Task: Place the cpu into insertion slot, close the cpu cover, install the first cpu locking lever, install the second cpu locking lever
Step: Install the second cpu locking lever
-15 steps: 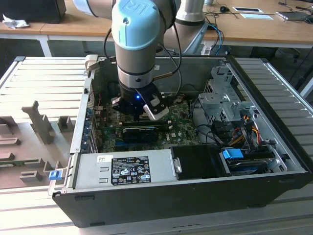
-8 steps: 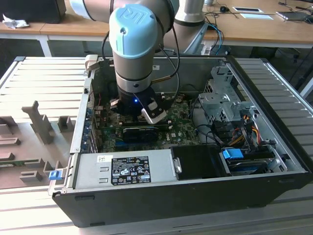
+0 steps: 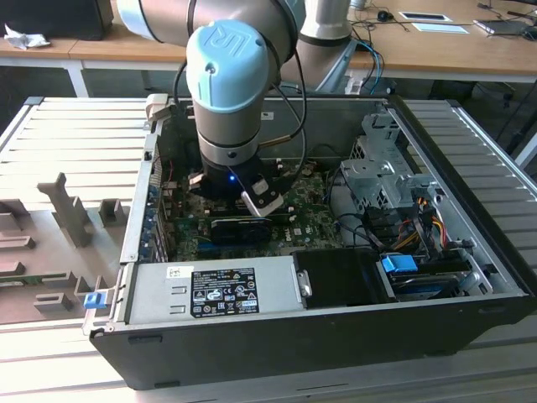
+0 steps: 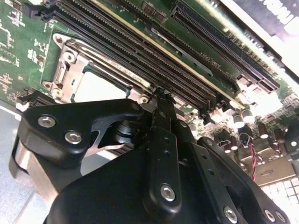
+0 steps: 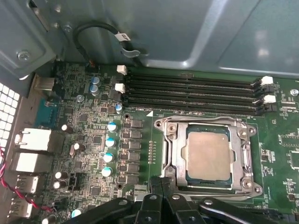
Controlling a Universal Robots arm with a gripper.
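Note:
The cpu [image 5: 208,156] lies flat in the insertion slot [image 5: 250,128], its pale metal face showing through the square cut-out of the cpu cover [image 5: 179,140], which lies down over it. A thin metal lever [image 5: 169,154] runs along one side of the socket. My gripper [image 5: 161,181] is shut, its black fingertips pressed together just off the socket's corner by the lever's end, with nothing visibly between them. In the second wrist view the gripper [image 4: 161,93] hovers beside the cpu [image 4: 96,86]. In the exterior view the arm's wrist [image 3: 226,101] reaches down into the open computer case.
Long black memory slots [image 5: 191,91] run along one side of the socket. Capacitors [image 5: 110,140] and a looped black cable [image 5: 100,32] stand nearby. The power supply [image 3: 214,290], a black card [image 3: 239,227] and the drive cage [image 3: 377,176] crowd the case.

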